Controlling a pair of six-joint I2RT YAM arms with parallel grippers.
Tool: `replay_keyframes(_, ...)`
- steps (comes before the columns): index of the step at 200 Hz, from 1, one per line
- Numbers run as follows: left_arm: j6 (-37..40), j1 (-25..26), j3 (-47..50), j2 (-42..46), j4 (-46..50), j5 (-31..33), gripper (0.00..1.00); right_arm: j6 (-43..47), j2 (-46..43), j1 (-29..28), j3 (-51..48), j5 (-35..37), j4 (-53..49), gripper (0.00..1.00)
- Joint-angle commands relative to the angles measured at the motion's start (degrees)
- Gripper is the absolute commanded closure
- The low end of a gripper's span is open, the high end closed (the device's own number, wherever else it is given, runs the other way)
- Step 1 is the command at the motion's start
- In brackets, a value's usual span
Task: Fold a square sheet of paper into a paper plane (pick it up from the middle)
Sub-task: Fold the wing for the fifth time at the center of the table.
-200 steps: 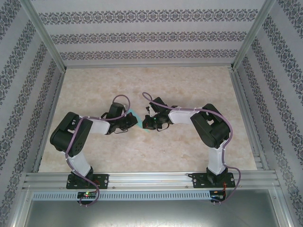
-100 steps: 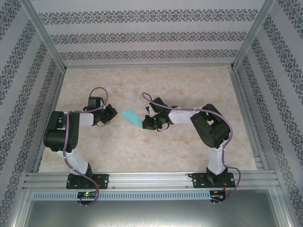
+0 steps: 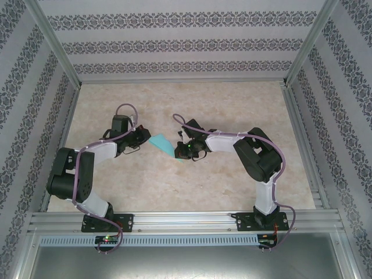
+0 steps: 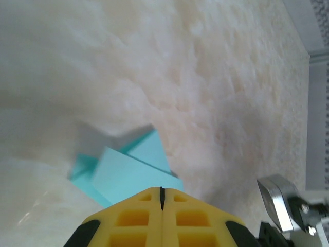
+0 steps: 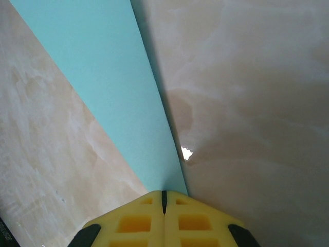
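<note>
Right pincer (image 5: 164, 194): its yellow fingers (image 5: 134, 222) are pressed together with no gap, and the narrow tip of the folded paper (image 5: 103, 67) runs straight under them, so it appears to press that tip down on the surface.
Right pincer from above: the pincer (image 3: 182, 152) sits low at the paper's right end, near the middle of the surface (image 3: 232, 104).
Left pincer (image 4: 161, 191): its fingers are closed tight against each other. The near edge of the paper (image 4: 134, 174) lies just at or under the fingertips, and it cannot be told whether they touch it.
Left pincer from above: the pincer (image 3: 139, 139) is just beside the paper's left end.
Paper (image 3: 161, 143): turquoise and folded into a wedge. It lies between the two pincers, wider toward the left and tapering to a point on the right. The left wrist view shows overlapping layers.
Surface: pale marbled beige, with the paper lying on it.
Arms: both reach inward from the near edge, elbows pointing outward.
Walls (image 3: 186, 43): striped with a dark pattern, around three sides.
</note>
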State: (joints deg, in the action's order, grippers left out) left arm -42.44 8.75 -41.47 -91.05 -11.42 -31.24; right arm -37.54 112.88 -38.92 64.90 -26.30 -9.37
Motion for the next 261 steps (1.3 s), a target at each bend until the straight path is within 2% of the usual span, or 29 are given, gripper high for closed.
replay_keyframes(1, 0.06, 3.78, -0.82, -2.63, -1.72, -2.46, 0.99, 0.92, 4.61, -0.98, -3.53, 5.3, -11.29, 1.0)
replay_keyframes(48, -0.2, 8.43, -4.25, -10.67, -2.86, -2.65, 1.0, 1.5, 2.72, -0.29, -6.66, 0.23, -5.2, 1.0)
replay_keyframes(83, 0.46, 8.52, -4.89, -13.84, -0.09, -0.38, 1.0, 4.58, 0.0, 0.27, -6.76, -3.18, -2.63, 1.0)
replay_keyframes(122, 2.06, 8.49, -4.17, -14.77, 2.71, 1.14, 1.0, 11.02, -3.42, 0.11, -2.27, -6.53, -1.53, 1.0)
replay_keyframes(159, 4.76, 8.32, -4.04, -16.38, 2.56, 0.12, 1.0, 14.42, -0.59, 0.3, 2.95, -5.79, -2.82, 1.0)
replay_keyframes(261, 3.93, 7.78, -2.89, -17.49, 0.79, -1.2, 1.0, 15.99, 7.33, 1.02, 11.73, -5.64, -2.13, 1.0)
